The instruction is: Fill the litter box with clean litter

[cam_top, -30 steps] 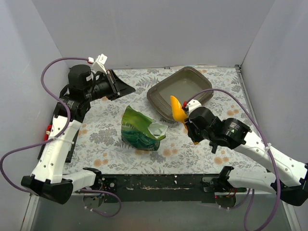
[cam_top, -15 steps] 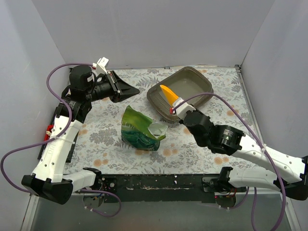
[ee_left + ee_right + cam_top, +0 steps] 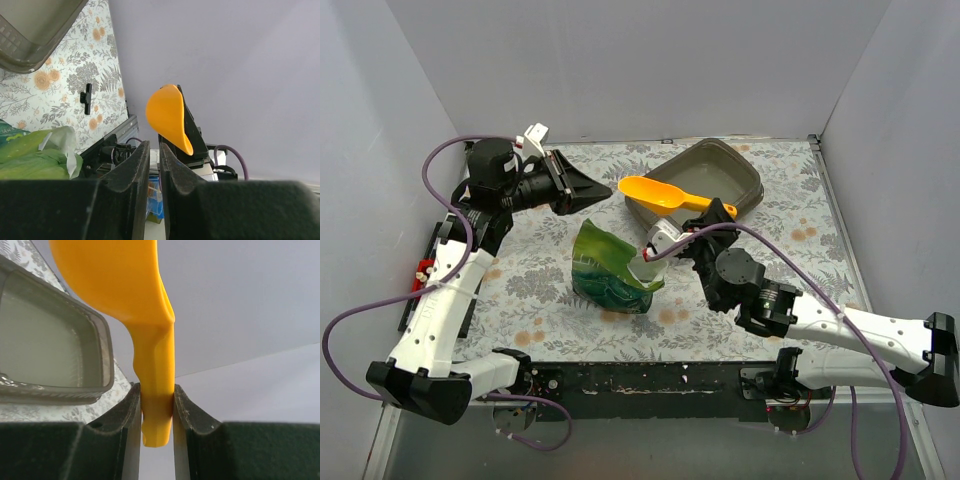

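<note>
Scoop [image 3: 657, 192] held above the litter box [image 3: 748, 172]

The yellow-orange scoop is clamped by its handle in the right claw [image 3: 724, 210], and its bowl is raised over the left corner of the grey-brown litter box. The box is set right of centre in the upper part of the top view, on the flowered bench [image 3: 520, 275], and its floor is seen pale and smooth. At upper left, the left claw [image 3: 598, 188] is narrowed to a slit with nothing gripped. A crumpled green bag [image 3: 603, 262] is laid open at centre.
</note>
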You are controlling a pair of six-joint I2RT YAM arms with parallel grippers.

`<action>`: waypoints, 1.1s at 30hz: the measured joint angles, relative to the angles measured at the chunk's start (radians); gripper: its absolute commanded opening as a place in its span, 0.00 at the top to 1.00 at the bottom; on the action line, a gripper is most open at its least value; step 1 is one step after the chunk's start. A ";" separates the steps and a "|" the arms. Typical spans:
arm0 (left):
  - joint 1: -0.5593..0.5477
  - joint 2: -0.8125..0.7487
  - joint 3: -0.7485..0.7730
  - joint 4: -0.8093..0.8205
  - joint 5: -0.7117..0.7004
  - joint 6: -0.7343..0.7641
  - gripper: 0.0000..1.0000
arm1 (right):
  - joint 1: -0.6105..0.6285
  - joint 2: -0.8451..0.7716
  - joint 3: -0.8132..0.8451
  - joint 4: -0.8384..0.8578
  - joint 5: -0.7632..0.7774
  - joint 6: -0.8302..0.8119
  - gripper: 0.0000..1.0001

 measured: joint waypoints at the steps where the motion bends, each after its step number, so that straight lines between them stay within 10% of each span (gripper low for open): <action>1: 0.000 0.000 -0.003 0.001 0.000 -0.001 0.85 | 0.002 0.009 -0.007 0.038 0.006 -0.042 0.99; 12: -0.002 0.000 -0.018 0.025 0.014 -0.016 0.74 | 0.009 0.024 -0.065 0.274 0.040 -0.338 0.99; 33: -0.006 -0.010 -0.048 0.102 0.039 -0.045 0.66 | 0.050 0.090 -0.061 0.328 0.067 -0.385 0.99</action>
